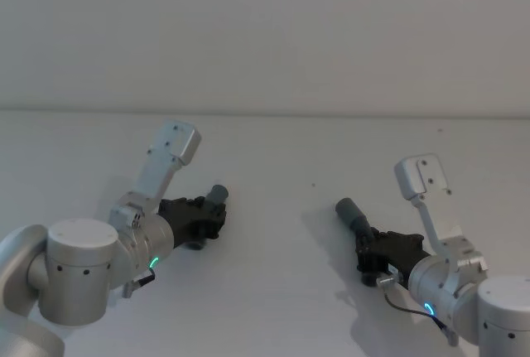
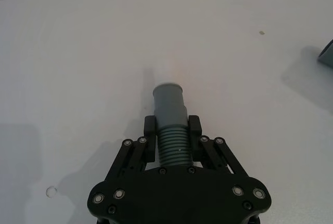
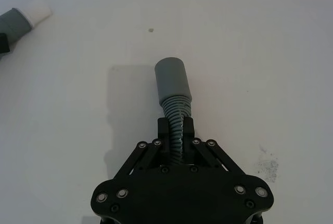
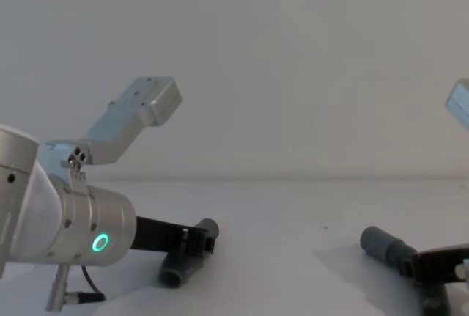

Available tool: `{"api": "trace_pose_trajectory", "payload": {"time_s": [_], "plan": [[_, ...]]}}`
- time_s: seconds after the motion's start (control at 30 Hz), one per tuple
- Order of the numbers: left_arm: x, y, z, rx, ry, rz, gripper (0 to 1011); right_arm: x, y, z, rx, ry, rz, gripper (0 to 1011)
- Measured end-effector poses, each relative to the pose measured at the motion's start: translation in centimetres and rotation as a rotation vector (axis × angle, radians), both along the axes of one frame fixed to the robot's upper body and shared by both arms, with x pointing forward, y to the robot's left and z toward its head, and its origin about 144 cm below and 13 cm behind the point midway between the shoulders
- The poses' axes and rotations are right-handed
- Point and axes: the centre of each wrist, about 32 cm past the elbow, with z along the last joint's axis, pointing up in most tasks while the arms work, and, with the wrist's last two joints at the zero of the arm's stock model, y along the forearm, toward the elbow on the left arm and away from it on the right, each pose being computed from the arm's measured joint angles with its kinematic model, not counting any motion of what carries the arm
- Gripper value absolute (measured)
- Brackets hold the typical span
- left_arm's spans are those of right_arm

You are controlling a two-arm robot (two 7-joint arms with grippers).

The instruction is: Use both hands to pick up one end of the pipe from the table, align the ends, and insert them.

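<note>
Well, both claws are clenched on hose. My left claw (image 1: 201,218), lower left in the head view, grips the left hose (image 2: 172,148) on its ribs just behind the left cuff (image 2: 169,104). Its white spigot (image 3: 39,11) points toward the middle of the frame. My right claw (image 1: 387,251), lower right, grips the right hose (image 3: 175,116) farther back, so a short ribbed stretch lies bare between the fingers (image 3: 163,130) and the right cuff (image 3: 173,78). The 2 cuffs sit well apart, low over the white surface (image 1: 273,150); whether they clear it I cannot tell.

I judge these pieces light plastic, no strain for either arm. The ribs look soft and should flex; the cuffs look stiff and smooth, likely slippery. The left hold suits me: so close to the cuff, the end should follow the claw. The right one worries me, since the bare ribs may let that cuff droop or buckle when the ends meet. I'd want a hold nearer the cuff and a slow, straight push.
</note>
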Motion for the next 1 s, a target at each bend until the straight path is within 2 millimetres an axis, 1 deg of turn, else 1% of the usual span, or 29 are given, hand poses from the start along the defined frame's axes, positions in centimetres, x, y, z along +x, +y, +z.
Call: {"api": "trace_pose_trajectory", "payload": {"time_s": [0.27,0.5,0.8,1.0], "plan": [[0.0,-0.1,0.1,0.007,-0.020,-0.020,349,-0.1,-0.1,0.0,0.002,-0.008,-0.001,123],[-0.1,-0.1,0.9,0.031,-0.073,-0.056,349,-0.4,-0.4,0.3,0.016,-0.040,0.001,123],[-0.1,0.2,2.2,0.063,-0.147,-0.123,349,-1.0,-1.4,1.1,0.043,-0.108,0.033,123],[-0.1,0.8,3.0,0.078,-0.178,-0.186,349,-1.5,-2.6,1.5,0.044,-0.153,0.089,116]]}}
